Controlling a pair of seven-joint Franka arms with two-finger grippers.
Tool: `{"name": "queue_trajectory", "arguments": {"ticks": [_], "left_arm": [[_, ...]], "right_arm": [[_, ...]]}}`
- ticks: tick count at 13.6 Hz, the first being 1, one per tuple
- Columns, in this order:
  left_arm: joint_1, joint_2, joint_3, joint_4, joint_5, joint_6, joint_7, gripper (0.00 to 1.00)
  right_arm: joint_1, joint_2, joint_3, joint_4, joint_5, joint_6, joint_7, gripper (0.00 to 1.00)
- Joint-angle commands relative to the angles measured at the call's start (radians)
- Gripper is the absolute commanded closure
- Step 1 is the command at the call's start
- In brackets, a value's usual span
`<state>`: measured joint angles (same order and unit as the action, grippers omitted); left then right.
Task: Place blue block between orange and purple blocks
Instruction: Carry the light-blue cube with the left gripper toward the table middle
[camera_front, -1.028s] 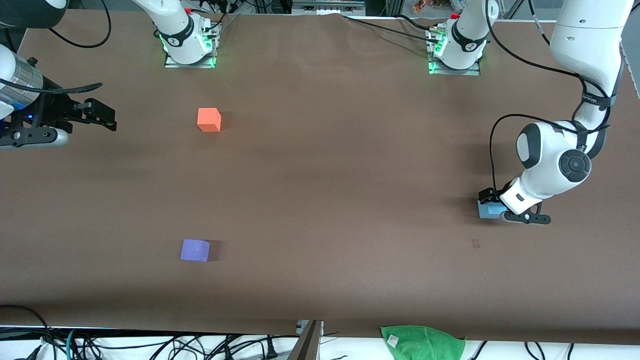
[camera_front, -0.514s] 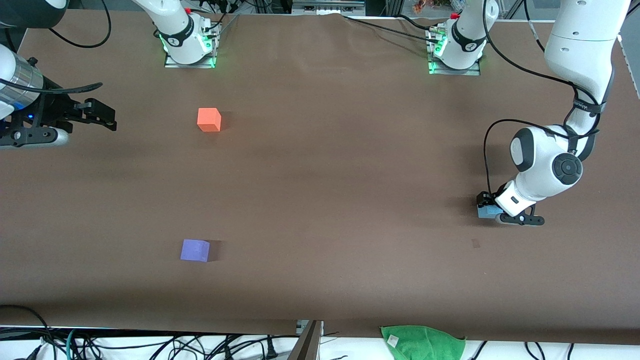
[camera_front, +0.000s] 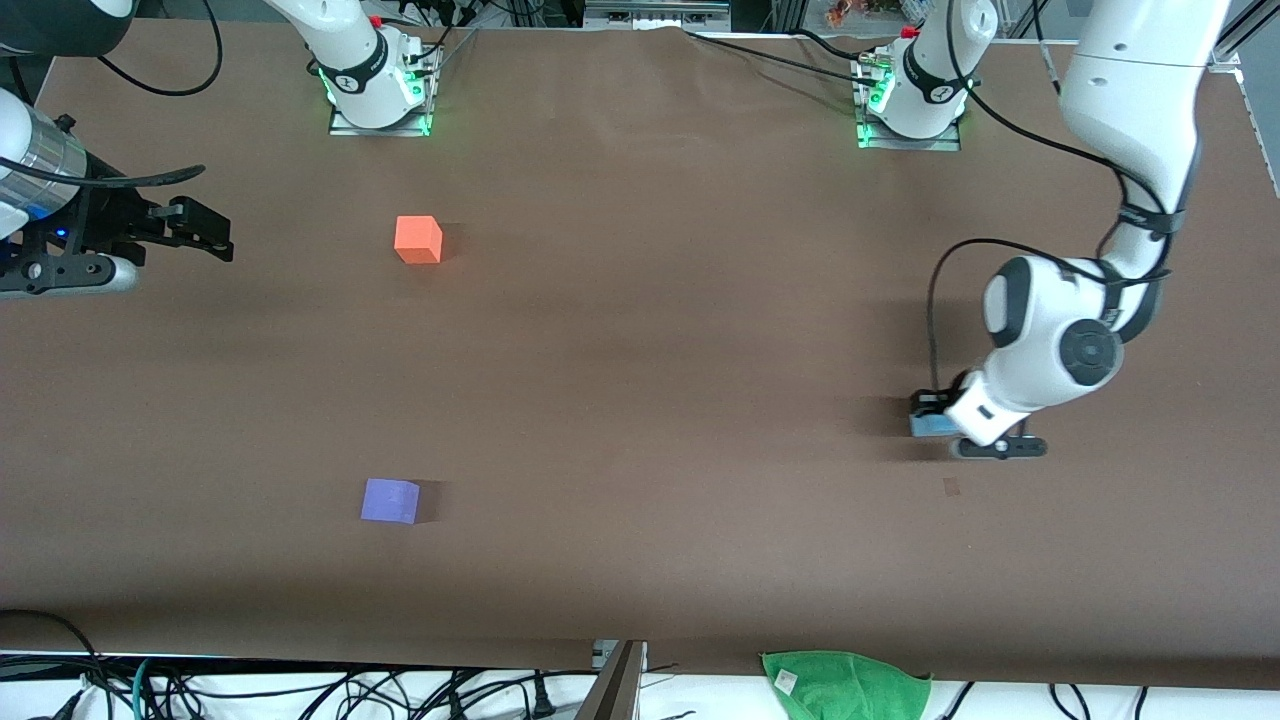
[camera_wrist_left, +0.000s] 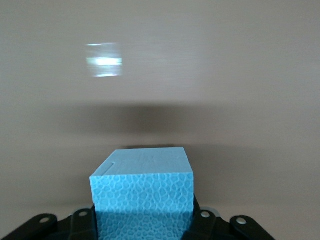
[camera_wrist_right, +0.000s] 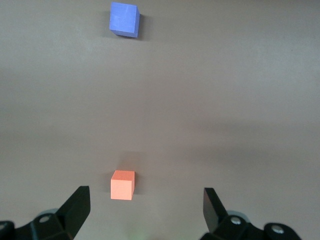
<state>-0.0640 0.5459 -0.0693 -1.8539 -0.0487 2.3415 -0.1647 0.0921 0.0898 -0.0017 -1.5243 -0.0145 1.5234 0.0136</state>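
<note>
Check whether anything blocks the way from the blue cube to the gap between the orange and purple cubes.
Nothing visible does. The left gripper holds the light blue matte cube; only bare brown table lies before the gap between the orange cube and purple cube.

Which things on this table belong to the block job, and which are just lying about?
Job: blue block, held in the shut left gripper; orange block; purple block.
Lying about: green cloth at the table's edge; right gripper, waiting open.

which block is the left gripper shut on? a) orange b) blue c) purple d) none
b, the left gripper is shut on the blue block, which fills the space between its fingers in the left wrist view; the orange block and purple block sit alone on the table.
</note>
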Motion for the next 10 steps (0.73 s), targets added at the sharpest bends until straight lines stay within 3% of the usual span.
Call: {"name": "queue_trajectory", "arguments": {"ticks": [1, 4, 10], "left_arm": [[-0.095, 0.012, -0.046, 0.057, -0.007, -0.025, -0.223, 0.94], [-0.227, 0.061, -0.063, 0.157, -0.004, -0.025, -0.404, 0.91], [-0.451, 0.215, -0.058, 0.361, -0.002, -0.027, -0.564, 0.86]], "right_arm": [[-0.003, -0.015, 0.003, -0.01, -0.002, -0.008, 0.012, 0.0], [-0.003, -0.015, 0.005, -0.01, -0.002, -0.006, 0.011, 0.01], [-0.003, 0.002, 0.005, -0.01, -0.001, 0.004, 0.009, 0.0]]}}
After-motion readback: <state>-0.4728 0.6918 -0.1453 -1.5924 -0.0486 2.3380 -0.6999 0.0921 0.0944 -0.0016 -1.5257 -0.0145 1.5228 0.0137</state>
